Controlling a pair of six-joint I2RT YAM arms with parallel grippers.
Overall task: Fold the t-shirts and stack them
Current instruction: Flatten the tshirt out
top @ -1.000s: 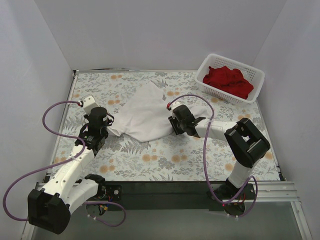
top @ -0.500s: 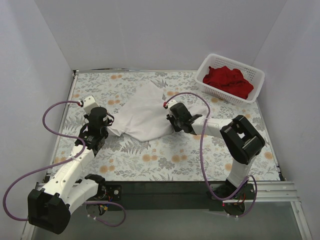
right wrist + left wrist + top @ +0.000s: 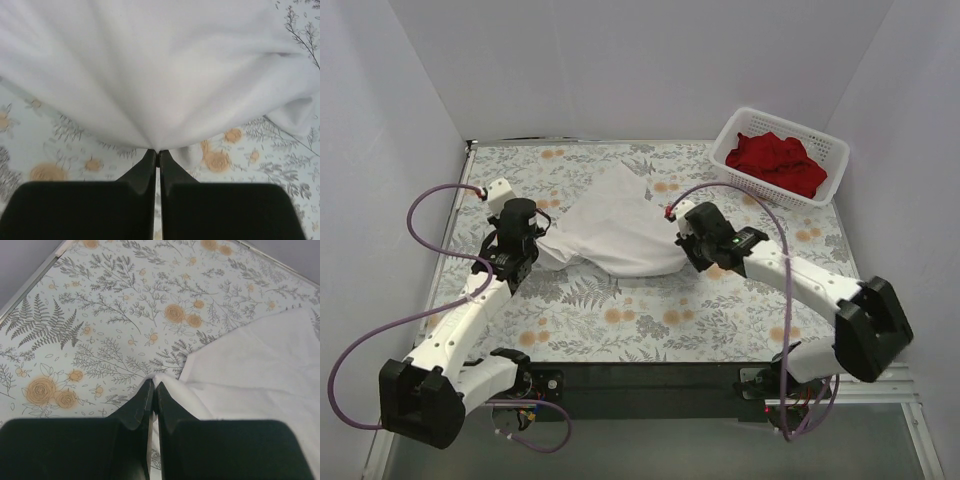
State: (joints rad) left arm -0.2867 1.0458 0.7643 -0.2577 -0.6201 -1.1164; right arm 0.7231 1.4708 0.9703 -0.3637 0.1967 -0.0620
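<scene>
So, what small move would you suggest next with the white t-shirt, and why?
Probably draw the two hands gently apart, low over the table, to spread the white t-shirt. The left hand is shut on one corner and the right hand on an edge, yet the fabric between them lies bunched and creased.

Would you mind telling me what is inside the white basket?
Crumpled red t-shirts fill the basket; how many, and anything beneath them, is hidden.
</scene>
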